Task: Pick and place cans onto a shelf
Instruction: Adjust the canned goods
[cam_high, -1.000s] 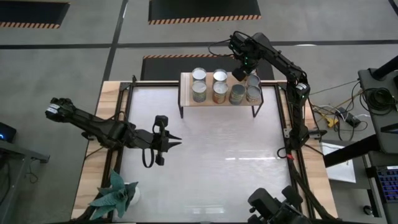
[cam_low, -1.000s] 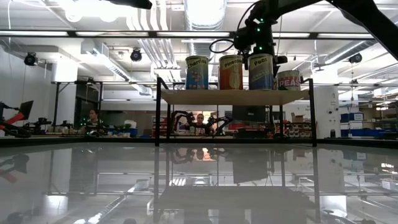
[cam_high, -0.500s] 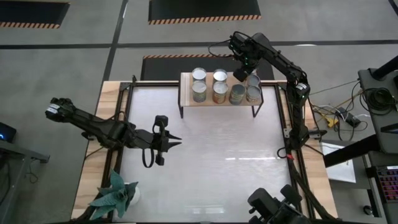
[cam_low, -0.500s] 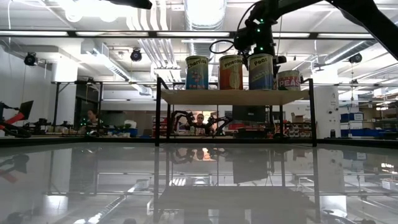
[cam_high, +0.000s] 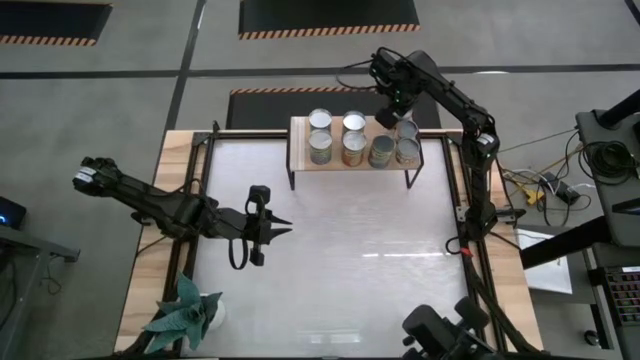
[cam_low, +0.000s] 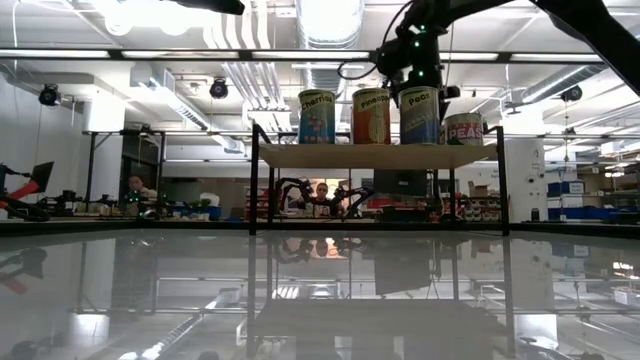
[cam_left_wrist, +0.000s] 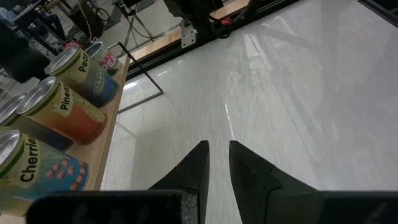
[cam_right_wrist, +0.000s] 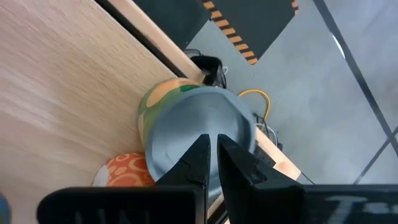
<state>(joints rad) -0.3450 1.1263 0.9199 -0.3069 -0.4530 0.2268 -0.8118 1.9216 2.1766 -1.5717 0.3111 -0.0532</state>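
Observation:
The light-wood shelf (cam_high: 300, 162) stands on black legs at the table's far edge. Several cans (cam_high: 353, 150) stand upright on it in two rows; the low view shows their labels (cam_low: 317, 117). My right gripper (cam_high: 388, 118) is shut and points steeply down over a back-row can (cam_right_wrist: 186, 118) with a silvery top and green-yellow sides. The low view shows it (cam_low: 418, 72) just above the Peas can (cam_low: 420, 115). My left gripper (cam_high: 286, 228) hovers over the table's left half, its fingers (cam_left_wrist: 219, 155) nearly together with nothing between them. My right gripper stands with its shut fingertips (cam_right_wrist: 200, 146) over the can's silvery top (cam_right_wrist: 180, 134), coming from above and pointing steeply down. Whether the tips touch the top, I cannot tell. The can stands upright on the shelf near its back edge.
A teal spiky plant (cam_high: 185, 315) sits at the table's near left corner. The white tabletop (cam_high: 360, 250) lies bare between the shelf and the near edge. People (cam_low: 320, 192) show in the room beyond the shelf.

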